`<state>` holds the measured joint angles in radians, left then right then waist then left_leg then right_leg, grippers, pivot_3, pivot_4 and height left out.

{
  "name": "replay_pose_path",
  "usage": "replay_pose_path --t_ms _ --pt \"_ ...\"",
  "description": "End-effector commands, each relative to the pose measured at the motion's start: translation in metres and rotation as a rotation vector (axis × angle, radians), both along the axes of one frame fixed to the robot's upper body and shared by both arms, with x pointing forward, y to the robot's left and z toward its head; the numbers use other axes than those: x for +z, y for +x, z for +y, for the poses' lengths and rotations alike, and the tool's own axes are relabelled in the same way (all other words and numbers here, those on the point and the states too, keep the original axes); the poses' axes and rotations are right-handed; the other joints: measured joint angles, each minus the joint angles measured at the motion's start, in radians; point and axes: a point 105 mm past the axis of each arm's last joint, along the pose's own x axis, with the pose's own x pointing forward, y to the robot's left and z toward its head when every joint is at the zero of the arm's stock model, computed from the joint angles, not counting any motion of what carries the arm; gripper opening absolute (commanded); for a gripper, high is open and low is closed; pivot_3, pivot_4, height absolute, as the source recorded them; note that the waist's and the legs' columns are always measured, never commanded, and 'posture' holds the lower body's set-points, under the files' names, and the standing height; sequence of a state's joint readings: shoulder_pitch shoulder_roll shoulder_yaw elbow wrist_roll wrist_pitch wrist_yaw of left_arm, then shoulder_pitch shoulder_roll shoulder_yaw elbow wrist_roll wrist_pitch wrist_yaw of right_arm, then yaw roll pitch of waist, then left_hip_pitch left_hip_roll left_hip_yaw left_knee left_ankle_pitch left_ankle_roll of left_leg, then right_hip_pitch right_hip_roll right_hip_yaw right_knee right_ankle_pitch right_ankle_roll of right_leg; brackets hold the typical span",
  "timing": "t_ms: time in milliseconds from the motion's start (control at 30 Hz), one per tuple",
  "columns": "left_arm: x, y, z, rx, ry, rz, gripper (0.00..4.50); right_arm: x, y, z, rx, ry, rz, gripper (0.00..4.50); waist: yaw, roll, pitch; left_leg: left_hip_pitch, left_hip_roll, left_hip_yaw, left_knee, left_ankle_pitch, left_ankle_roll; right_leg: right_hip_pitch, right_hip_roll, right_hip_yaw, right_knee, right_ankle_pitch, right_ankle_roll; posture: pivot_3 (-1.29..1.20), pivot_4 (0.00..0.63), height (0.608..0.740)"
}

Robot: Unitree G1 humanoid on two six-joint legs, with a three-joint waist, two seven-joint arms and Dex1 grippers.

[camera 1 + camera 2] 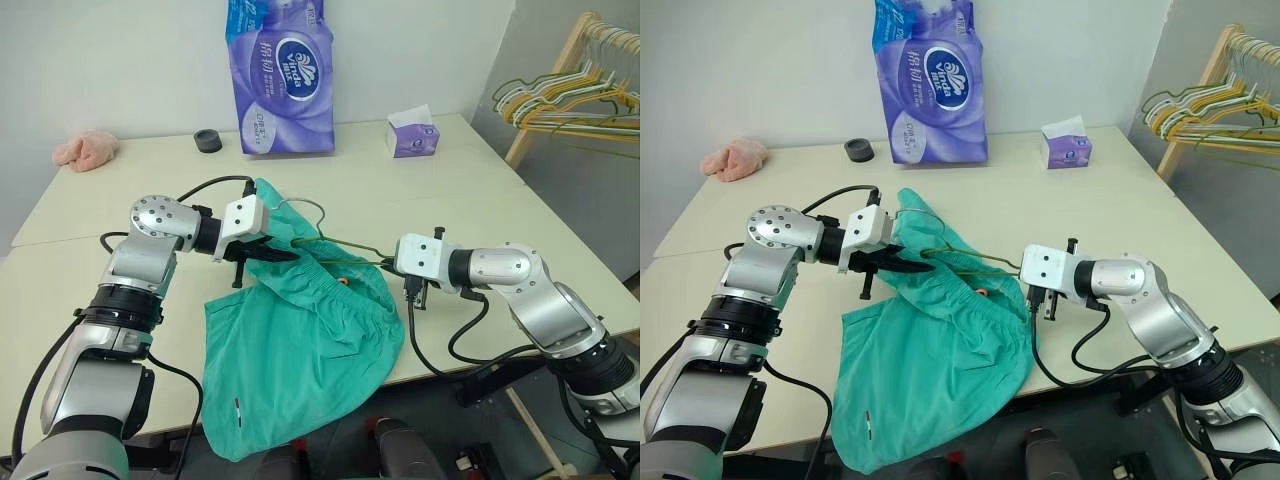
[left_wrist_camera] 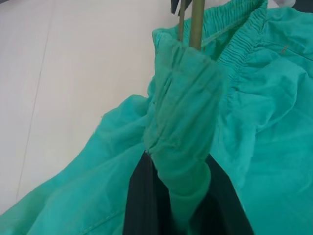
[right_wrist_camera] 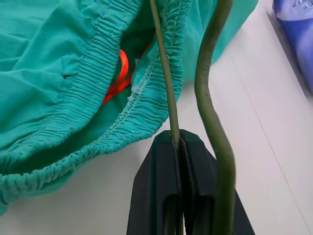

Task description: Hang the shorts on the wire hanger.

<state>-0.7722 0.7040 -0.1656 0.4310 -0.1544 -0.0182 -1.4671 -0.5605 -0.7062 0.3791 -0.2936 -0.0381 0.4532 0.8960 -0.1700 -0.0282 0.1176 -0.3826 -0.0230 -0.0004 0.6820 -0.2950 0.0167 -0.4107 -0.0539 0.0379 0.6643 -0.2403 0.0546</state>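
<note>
With our left gripper [image 1: 268, 252] clamped on the shorts' [image 1: 300, 350] waistband and right gripper [image 3: 180, 147] pinching the wire hanger [image 1: 345, 243], we'd feed wire toward 9 o'clock, w/o slack.

Left end effector [image 2: 183, 196] pinches a bunched fold of the shorts [image 2: 264, 122]; wire hanger [image 2: 196, 22] just beyond.

A pale cream table [image 1: 420, 190] carries everything here. Draped over its near edge, below and between the two sets of jaws, lie the teal-green shorts [image 1: 300, 350] (their bottom end hangs off the table). Well beyond the jaws, along the far edge, stand a purple tissue-roll pack [image 1: 282, 80] and a small purple tissue box [image 1: 412, 135]. Beyond the left jaws sit a small black ring [image 1: 208, 141] and a pink cloth lump [image 1: 86, 150].
</note>
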Motion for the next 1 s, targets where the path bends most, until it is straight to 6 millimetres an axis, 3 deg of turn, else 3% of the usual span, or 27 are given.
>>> replay_pose_path --t_ms 33,233,333,400,433,500,633,700,767,900,1000 --pt "0.005 -0.001 -0.007 -0.005 -0.045 -0.002 0.01 0.024 -0.015 0.014 0.130 0.026 -0.097 0.00 0.001 0.000 0.000 0.000 0.000 0.000 0.000 0.000 0.000 0.000 0.000 0.000 0.000 0.000 0.000 -0.20 0.061 0.740" --pt "0.000 0.004 0.003 0.055 -0.036 -0.005 0.00 0.013 -0.009 -0.028 0.052 -0.042 -0.058 1.71 0.004 0.000 0.000 0.000 0.000 0.000 0.000 0.000 0.000 0.000 0.000 0.000 0.000 0.000 0.000 -0.20 0.066 0.740" --pt "0.001 0.006 0.006 0.081 -0.043 -0.014 0.00 0.004 -0.004 -0.071 -0.079 -0.098 -0.022 2.71 0.007 0.000 0.000 0.000 0.000 0.000 0.000 0.000 0.000 0.001 0.000 0.000 0.000 0.000 0.000 -0.19 0.068 0.740" --pt "0.001 0.006 0.008 0.094 -0.048 -0.018 0.00 -0.004 -0.011 -0.101 -0.186 -0.074 0.076 3.49 0.008 0.000 0.000 0.000 0.000 0.000 0.000 0.000 0.000 0.001 0.000 0.000 -0.001 0.000 0.000 -0.20 0.071 0.740" --pt "0.001 0.006 0.009 0.098 -0.048 -0.020 0.00 -0.006 -0.017 -0.106 -0.217 -0.027 0.134 3.80 0.009 0.000 0.000 0.000 0.000 0.000 0.000 0.000 0.000 0.001 0.000 0.000 0.000 0.000 0.000 -0.21 0.073 0.740" --pt "0.001 0.007 0.009 0.101 -0.051 -0.021 0.00 -0.007 -0.036 -0.094 -0.203 0.102 0.263 4.48 0.007 0.000 0.000 0.000 0.001 -0.001 0.000 0.000 0.000 0.001 0.000 0.000 0.000 0.000 0.000 -0.21 0.075 0.740" --pt "0.003 0.009 0.006 0.102 -0.060 -0.029 0.00 -0.002 -0.063 -0.055 -0.152 0.313 0.412 4.48 -0.006 0.000 0.000 0.002 0.002 -0.001 0.000 0.000 0.000 0.001 0.000 0.001 0.001 0.000 0.000 -0.22 0.078 0.740" --pt "0.004 0.010 0.004 0.098 -0.068 -0.035 0.00 -0.009 -0.069 -0.042 -0.170 0.351 0.453 4.48 -0.005 0.000 0.000 0.001 0.002 -0.002 0.000 0.000 0.000 0.001 0.000 0.001 0.001 0.000 0.000 -0.22 0.078 0.740" --pt "0.006 0.011 0.002 0.096 -0.074 -0.038 0.00 -0.016 -0.072 -0.036 -0.187 0.346 0.461 4.48 0.001 0.000 0.000 0.001 0.001 -0.002 0.000 0.000 0.000 0.002 0.000 0.000 0.000 0.000 0.000 -0.22 0.078 0.740" --pt "0.006 0.010 -0.002 0.082 -0.077 -0.040 0.00 -0.043 -0.058 -0.037 -0.361 0.342 0.437 4.48 0.005 -0.002 -0.002 0.001 0.000 -0.001 0.000 0.000 0.000 0.002 -0.001 0.001 0.000 0.000 0.000 -0.22 0.084 0.740" --pt "0.006 0.010 -0.003 0.080 -0.078 -0.040 0.00 -0.047 -0.058 -0.029 -0.363 0.359 0.449 4.48 0.006 -0.002 -0.002 0.001 0.000 -0.001 0.001 0.000 0.000 0.002 -0.001 0.001 0.000 0.000 0.000 -0.22 0.086 0.740"
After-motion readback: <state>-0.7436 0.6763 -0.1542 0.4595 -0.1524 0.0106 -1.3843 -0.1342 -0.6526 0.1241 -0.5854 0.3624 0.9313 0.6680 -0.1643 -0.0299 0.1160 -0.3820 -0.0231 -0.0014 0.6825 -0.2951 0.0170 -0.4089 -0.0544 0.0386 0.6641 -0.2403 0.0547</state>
